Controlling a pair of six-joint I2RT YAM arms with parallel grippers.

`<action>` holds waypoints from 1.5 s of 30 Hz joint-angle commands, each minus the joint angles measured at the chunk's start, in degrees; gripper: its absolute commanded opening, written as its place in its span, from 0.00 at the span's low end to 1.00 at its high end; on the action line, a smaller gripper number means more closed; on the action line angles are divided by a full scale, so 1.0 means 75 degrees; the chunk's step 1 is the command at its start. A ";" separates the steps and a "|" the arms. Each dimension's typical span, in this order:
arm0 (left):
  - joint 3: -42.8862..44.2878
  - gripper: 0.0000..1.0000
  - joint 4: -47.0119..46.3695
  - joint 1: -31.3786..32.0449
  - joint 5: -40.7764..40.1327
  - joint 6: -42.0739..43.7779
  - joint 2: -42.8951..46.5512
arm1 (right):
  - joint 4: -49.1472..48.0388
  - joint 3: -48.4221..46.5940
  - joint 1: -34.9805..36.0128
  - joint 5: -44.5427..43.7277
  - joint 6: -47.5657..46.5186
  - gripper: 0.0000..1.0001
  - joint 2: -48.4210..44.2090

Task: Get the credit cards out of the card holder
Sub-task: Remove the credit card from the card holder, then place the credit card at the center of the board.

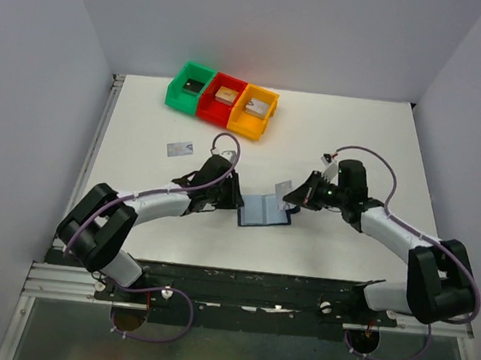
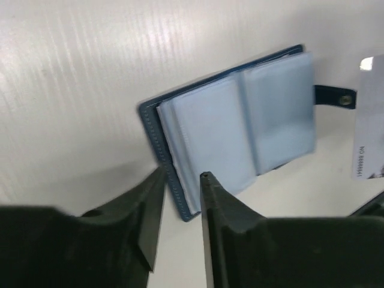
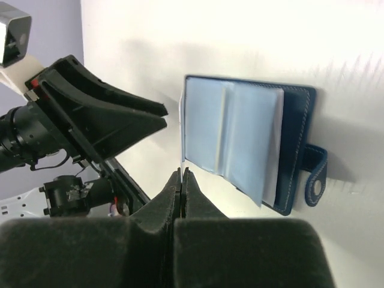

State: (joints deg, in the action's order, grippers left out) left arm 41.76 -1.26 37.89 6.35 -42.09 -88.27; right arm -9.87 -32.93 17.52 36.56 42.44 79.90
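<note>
The navy card holder (image 1: 265,210) lies open on the white table, its greyish pockets (image 2: 240,126) facing up and its strap tab (image 2: 335,97) to one side. My left gripper (image 2: 180,175) is open a little, and the holder's stitched edge lies in the gap between the fingers. My right gripper (image 3: 182,173) is shut on a silver-grey credit card (image 3: 181,129), seen edge-on just off the holder's (image 3: 294,138) edge. That card (image 2: 369,138) hangs lifted beside the strap tab. Another silver-grey card (image 1: 179,148) lies flat on the table behind the left arm.
Green (image 1: 178,83), red (image 1: 207,109) and orange (image 1: 244,129) bins stand in a row at the back, each with a small block inside. Grey walls close in both sides of the table. The two grippers face each other closely across the holder.
</note>
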 commanded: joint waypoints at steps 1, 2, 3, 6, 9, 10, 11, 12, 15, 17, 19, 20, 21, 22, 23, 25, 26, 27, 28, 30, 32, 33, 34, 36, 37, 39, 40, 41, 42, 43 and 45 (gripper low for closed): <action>0.0631 0.51 0.0659 0.0127 -0.0096 0.0279 0.0939 | 0.2181 -0.0881 -0.0027 -0.0597 -0.1414 0.00 -0.0878; 0.0736 0.57 0.0729 0.0174 -0.0108 0.0303 0.1162 | 0.2415 -0.1022 -0.0027 -0.0469 -0.1601 0.00 -0.1007; 0.0749 0.72 0.0788 0.0163 -0.0074 0.0349 0.1384 | 0.2603 -0.1186 -0.0016 -0.0340 -0.1847 0.00 -0.1090; 0.0528 0.84 0.0672 0.0140 0.0219 0.0571 0.2285 | 0.3060 -0.1689 0.0171 0.0385 -0.2527 0.00 -0.1336; -0.0279 0.91 -0.0437 -0.0129 0.1130 0.0666 0.3538 | 0.3996 -0.2357 0.0768 0.0785 -0.3557 0.00 -0.1559; -0.0793 0.99 -0.1149 -0.0269 0.1563 0.0596 0.3960 | 0.4289 -0.2615 0.1013 0.1064 -0.3827 0.00 -0.1548; -0.1274 0.99 -0.1887 -0.0363 0.2031 0.0526 0.4429 | 0.4594 -0.2849 0.1201 0.1508 -0.4074 0.00 -0.1466; -0.1615 0.99 -0.2800 -0.0492 0.2442 0.0433 0.4758 | 0.4841 -0.3095 0.1412 0.1837 -0.4250 0.00 -0.1361; -0.1853 0.99 -0.3594 -0.0774 0.3801 0.0489 0.5253 | 0.5323 -0.3612 0.1917 0.2578 -0.4626 0.00 -0.1033; -0.1631 0.98 -0.3221 -0.0786 0.4412 0.0898 0.5335 | 0.5522 -0.3800 0.2198 0.2847 -0.4802 0.00 -0.0939; -0.1467 0.97 -0.2787 -0.0798 0.4672 0.1111 0.5347 | 0.5791 -0.3988 0.2339 0.2919 -0.4966 0.00 -0.0868; -0.1489 0.95 -0.2820 -0.0798 0.4847 0.1111 0.5336 | 0.5885 -0.4058 0.2375 0.2930 -0.5025 0.00 -0.0833; -0.1513 0.93 -0.2983 -0.0798 0.4988 0.1030 0.5336 | 0.5956 -0.4140 0.2433 0.2931 -0.5060 0.00 -0.0821; -0.1559 0.91 -0.3124 -0.0798 0.5140 0.0925 0.5289 | 0.5991 -0.4187 0.2469 0.2931 -0.5072 0.00 -0.0798; -0.1606 0.88 -0.3276 -0.0798 0.5246 0.0854 0.5266 | 0.6003 -0.4223 0.2481 0.2931 -0.5060 0.00 -0.0798; -0.1677 0.82 -0.3511 -0.0798 0.5457 0.0749 0.5219 | 0.6038 -0.4281 0.2492 0.2907 -0.5084 0.00 -0.0774; -0.1712 0.79 -0.3651 -0.0798 0.5539 0.0655 0.5172 | 0.6038 -0.4293 0.2481 0.2919 -0.5084 0.00 -0.0786; -0.1735 0.75 -0.3746 -0.0798 0.5656 0.0585 0.5137 | 0.6038 -0.4293 0.2492 0.2919 -0.5072 0.00 -0.0786; -0.1712 0.73 -0.3793 -0.0798 0.5762 0.0561 0.5090 | 0.6050 -0.4305 0.2504 0.2942 -0.5072 0.00 -0.0786; -0.1689 0.69 -0.3863 -0.0798 0.5996 0.0526 0.4985 | 0.6039 -0.4305 0.2504 0.2989 -0.5095 0.00 -0.0786; -0.1677 0.69 -0.3910 -0.0798 0.6195 0.0479 0.4914 | 0.6039 -0.4317 0.2492 0.3024 -0.5107 0.00 -0.0774; -0.1677 0.69 -0.3945 -0.0798 0.6266 0.0455 0.4879 | 0.6038 -0.4317 0.2492 0.3024 -0.5119 0.00 -0.0797; -0.1654 0.69 -0.3946 -0.0763 0.6336 0.0455 0.4844 | 0.6038 -0.4317 0.2504 0.3024 -0.5131 0.00 -0.0786; -0.1619 0.66 -0.3911 -0.0739 0.6489 0.0490 0.4750 | 0.6027 -0.4328 0.2492 0.3036 -0.5131 0.00 -0.0786; -0.1595 0.65 -0.3887 -0.0716 0.6513 0.0490 0.4703 | 0.6027 -0.4317 0.2481 0.3036 -0.5142 0.00 -0.0786; -0.1583 0.64 -0.3887 -0.0681 0.6513 0.0502 0.4610 | 0.5992 -0.4305 0.2492 0.3048 -0.5154 0.00 -0.0774; -0.1583 0.62 -0.3910 -0.0681 0.6559 0.0490 0.4539 | 0.5980 -0.4317 0.2504 0.3059 -0.5154 0.01 -0.0763; -0.1560 0.58 -0.3969 -0.0669 0.6629 0.0456 0.4504 | 0.5968 -0.4317 0.2492 0.3083 -0.5143 0.00 -0.0751; -0.1548 0.55 -0.4039 -0.0657 0.6688 0.0409 0.4411 | 0.5968 -0.4317 0.2504 0.3083 -0.5154 0.00 -0.0762; -0.1548 0.51 -0.4097 -0.0669 0.6758 0.0362 0.4363 | 0.5957 -0.4317 0.2492 0.3071 -0.5154 0.00 -0.0774; -0.1560 0.39 -0.4156 -0.0646 0.6782 0.0315 0.4293 | 0.5945 -0.4305 0.2492 0.3071 -0.5143 0.00 -0.0786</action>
State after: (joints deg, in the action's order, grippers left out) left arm 29.43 -29.19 32.64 53.69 -39.09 -55.02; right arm 34.02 -63.59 35.94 57.95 4.47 73.67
